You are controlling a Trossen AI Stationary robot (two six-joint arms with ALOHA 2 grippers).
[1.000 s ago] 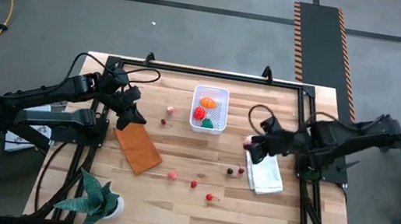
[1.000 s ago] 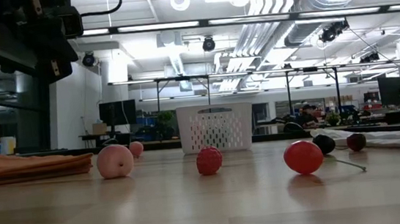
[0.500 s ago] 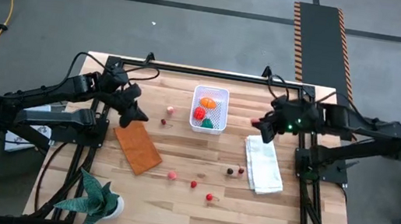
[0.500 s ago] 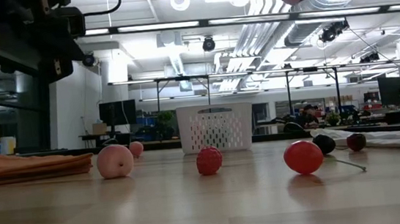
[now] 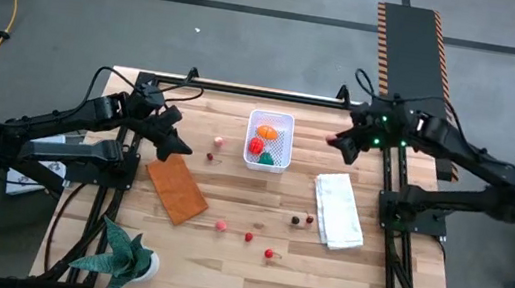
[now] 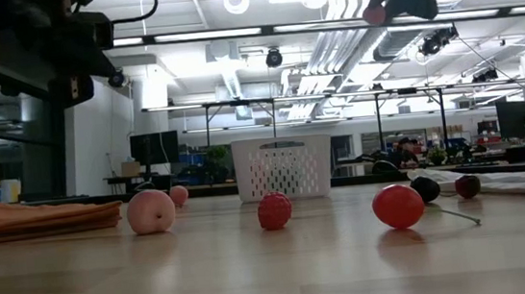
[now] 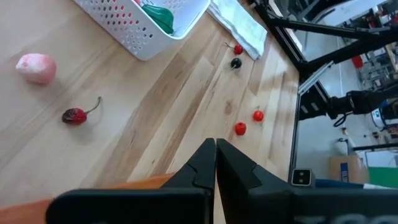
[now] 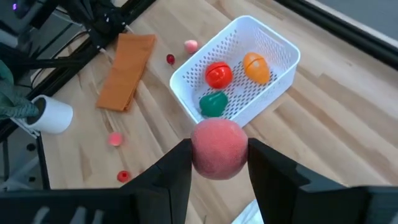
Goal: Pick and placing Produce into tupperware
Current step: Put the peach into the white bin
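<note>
The white perforated tub [image 5: 269,139] stands near the table's far middle and holds an orange, a red and a green piece; it also shows in the right wrist view [image 8: 273,43]. My right gripper [image 5: 337,141] hovers to the tub's right, shut on a pink-red ball [image 8: 219,149]. My left gripper [image 5: 177,145] is shut on nothing and hangs over the far end of the orange-brown flat rectangle [image 5: 176,188]. Loose on the wood lie a pink piece [image 5: 219,142], a dark red cherry [image 5: 209,156], several red berries [image 5: 249,236] and dark berries [image 5: 295,219]. My right gripper pinches the pink-red ball [image 8: 219,134] between its two fingers [image 8: 177,168], one on each side of the ball's middle. The fingers slant down from the table's right side. The ball is lifted clear, high above the table [image 6: 375,13].
A folded white cloth [image 5: 339,210] lies by the right edge. A green spiky plant in a white pot [image 5: 121,254] stands at the near left corner. Black frame rails run along the table's far, left and right edges.
My right gripper has carried the pink-red ball from above the white cloth toward the table's far edge, and now stands level with the tub on its right side. It has stayed shut on the ball throughout.
</note>
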